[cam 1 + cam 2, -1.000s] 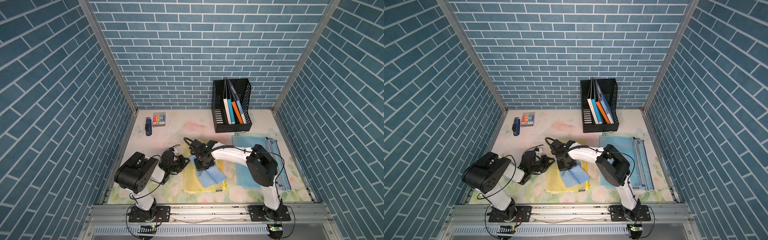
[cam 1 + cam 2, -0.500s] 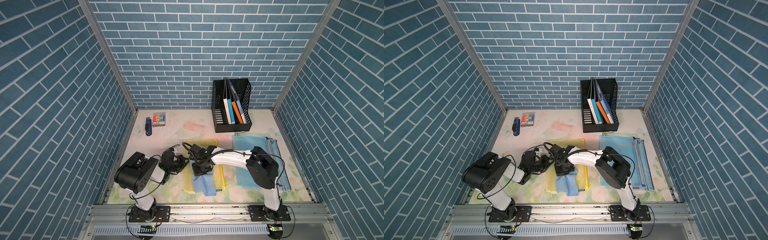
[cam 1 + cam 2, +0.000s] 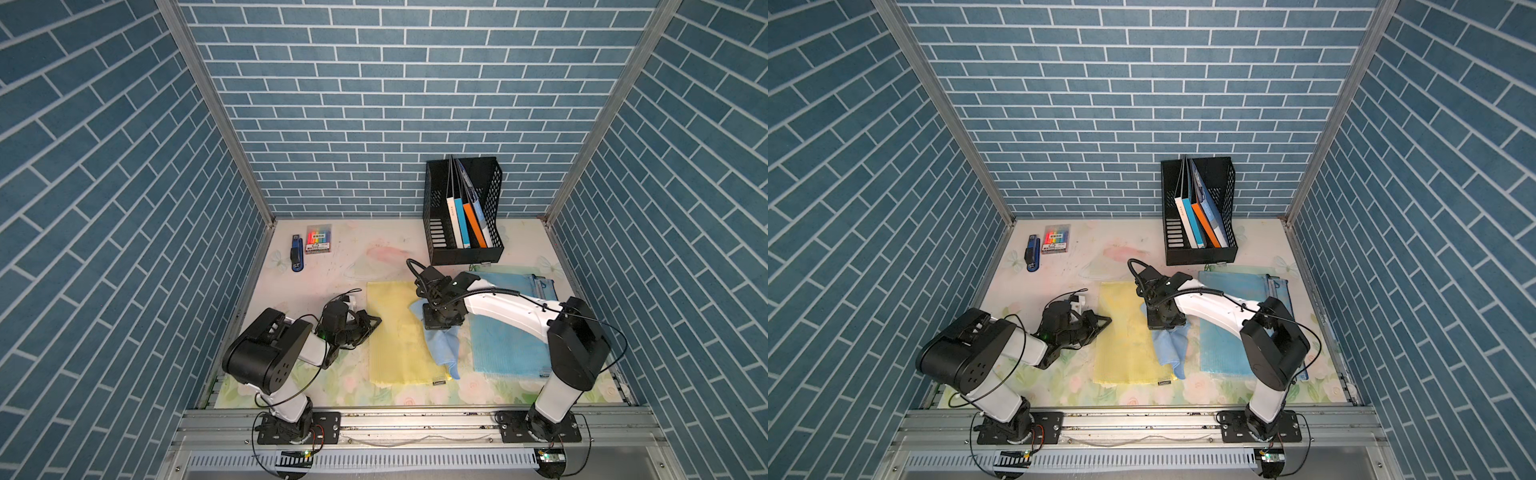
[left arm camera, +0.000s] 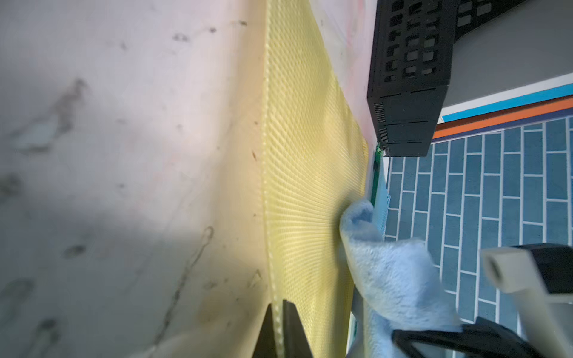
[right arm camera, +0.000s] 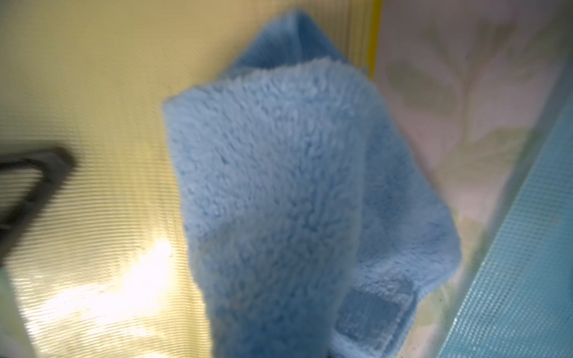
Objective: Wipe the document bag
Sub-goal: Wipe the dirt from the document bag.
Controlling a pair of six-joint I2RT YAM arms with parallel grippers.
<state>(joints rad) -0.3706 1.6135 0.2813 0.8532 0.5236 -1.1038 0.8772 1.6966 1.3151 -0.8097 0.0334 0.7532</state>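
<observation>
Left wrist view: left pincer (image 4: 280, 331) pinches document bag (image 4: 310, 155) by its edge, right pincer (image 3: 441, 329) pinches cloth (image 4: 400, 279); cloth drag may buckle the bag.

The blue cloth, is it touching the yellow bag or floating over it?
Floating over it. In the right wrist view the blue cloth hangs from the raised gripper, above the yellow bag. Both top views show it hanging from the right gripper over the bag's right edge.
</observation>
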